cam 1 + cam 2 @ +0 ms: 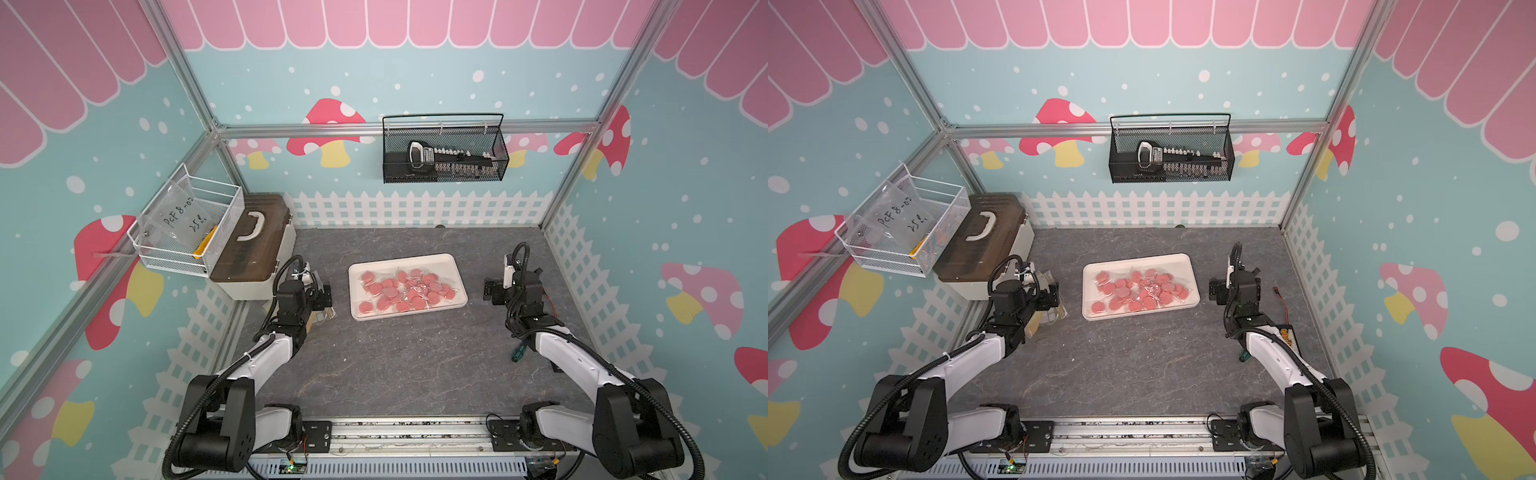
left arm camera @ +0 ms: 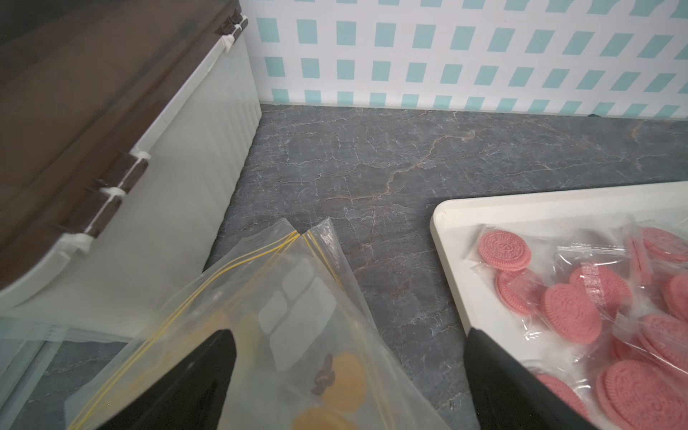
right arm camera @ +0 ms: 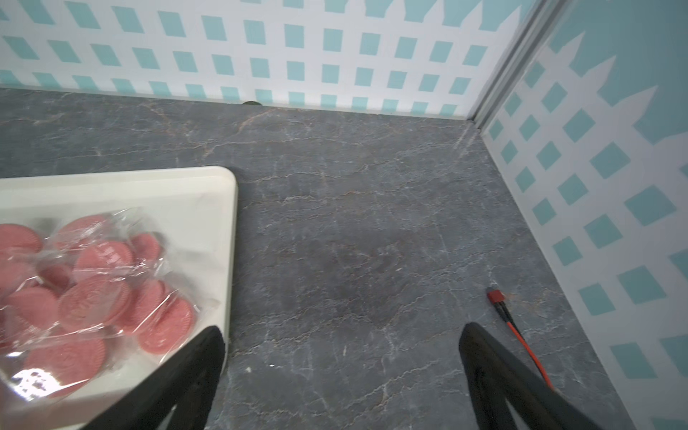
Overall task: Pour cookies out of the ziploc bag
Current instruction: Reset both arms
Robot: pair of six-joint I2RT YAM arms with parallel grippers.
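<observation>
Many pink cookies [image 1: 405, 291] [image 1: 1142, 291], several in clear wrappers, lie piled in the white tray [image 1: 415, 258] [image 1: 1142, 259] at mid-table. The clear ziploc bag [image 2: 298, 316] [image 1: 1059, 311] with a yellow zip line lies flat on the table left of the tray. Two tan cookies [image 2: 344, 376] show through it. My left gripper [image 2: 348, 335] [image 1: 326, 301] hovers open over the bag's edge, gripping nothing. My right gripper [image 3: 342, 329] [image 1: 492, 291] stands open over bare table just right of the tray, with nothing between its fingers.
A cream storage box with a brown lid [image 1: 253, 245] stands at the back left, close behind the bag. A white wire basket [image 1: 187, 224] hangs on the left wall, a black mesh basket [image 1: 444, 153] on the back wall. A red-tipped wire [image 3: 495, 296] lies by the right wall.
</observation>
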